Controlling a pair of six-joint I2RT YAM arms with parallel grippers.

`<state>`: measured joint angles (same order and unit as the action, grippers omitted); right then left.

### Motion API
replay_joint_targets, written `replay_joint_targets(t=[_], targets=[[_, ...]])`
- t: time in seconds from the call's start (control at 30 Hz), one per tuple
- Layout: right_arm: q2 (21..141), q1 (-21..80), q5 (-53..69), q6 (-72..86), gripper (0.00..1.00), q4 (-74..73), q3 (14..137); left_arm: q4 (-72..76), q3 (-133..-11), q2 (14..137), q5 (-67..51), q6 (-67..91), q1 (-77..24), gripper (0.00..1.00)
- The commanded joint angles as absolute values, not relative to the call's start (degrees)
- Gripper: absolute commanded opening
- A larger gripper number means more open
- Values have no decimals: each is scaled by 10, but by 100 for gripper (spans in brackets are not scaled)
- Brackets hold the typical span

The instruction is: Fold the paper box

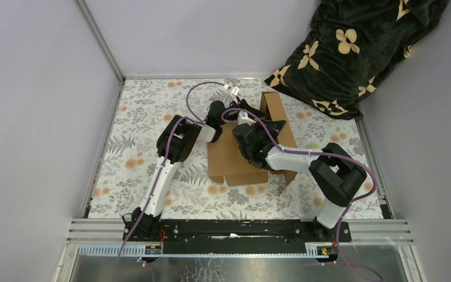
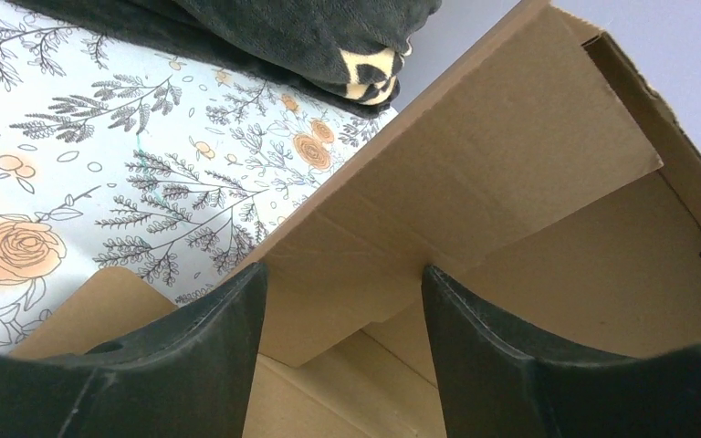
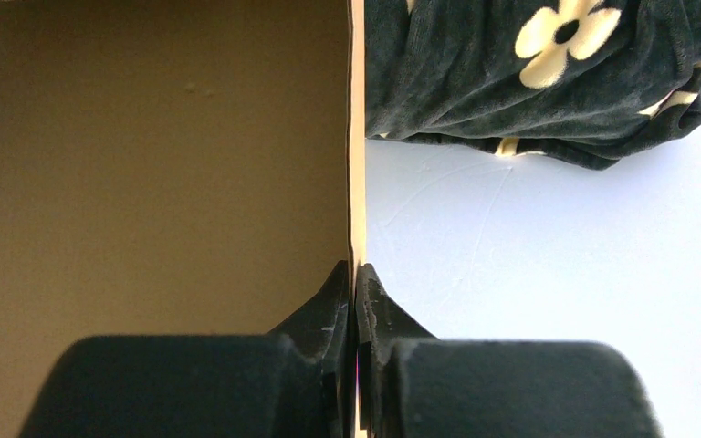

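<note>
The top view looks down from above and behind the arm bases over the counter (image 1: 129, 164). The wrist views sit close behind the left claw (image 2: 342, 274) and right claw (image 3: 354, 271), nearly against the paper box (image 1: 229, 164). All three share that box and the dark blanket (image 1: 352, 47).

Box (image 1: 223, 158): brown corrugated cardboard, matt, bit fibrous. Blanket (image 1: 358, 47): soft plush cloth, dark. Table cover (image 1: 141, 117): smooth printed sheet w/ slight sheen. Front rail (image 1: 94, 226): bare metal, ribbed, dull shine.
</note>
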<state>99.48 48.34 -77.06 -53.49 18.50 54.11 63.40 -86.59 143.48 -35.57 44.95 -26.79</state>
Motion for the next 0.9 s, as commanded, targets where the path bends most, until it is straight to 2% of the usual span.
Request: replay_joint_targets(t=[0.0, 0.3, 0.53, 0.87], targets=[[1036, 488, -604, -439, 0, 155, 521, 690, -870, 1437, -363, 444, -260, 70], [1041, 488, -603, -437, 0, 152, 526, 658, -878, 1431, -353, 426, -250, 70], [1043, 488, -602, -436, 0, 152, 525, 745, -870, 1453, -376, 496, -221, 67], [1046, 488, -599, -435, 0, 154, 526, 661, -970, 1501, -419, 495, -226, 67]])
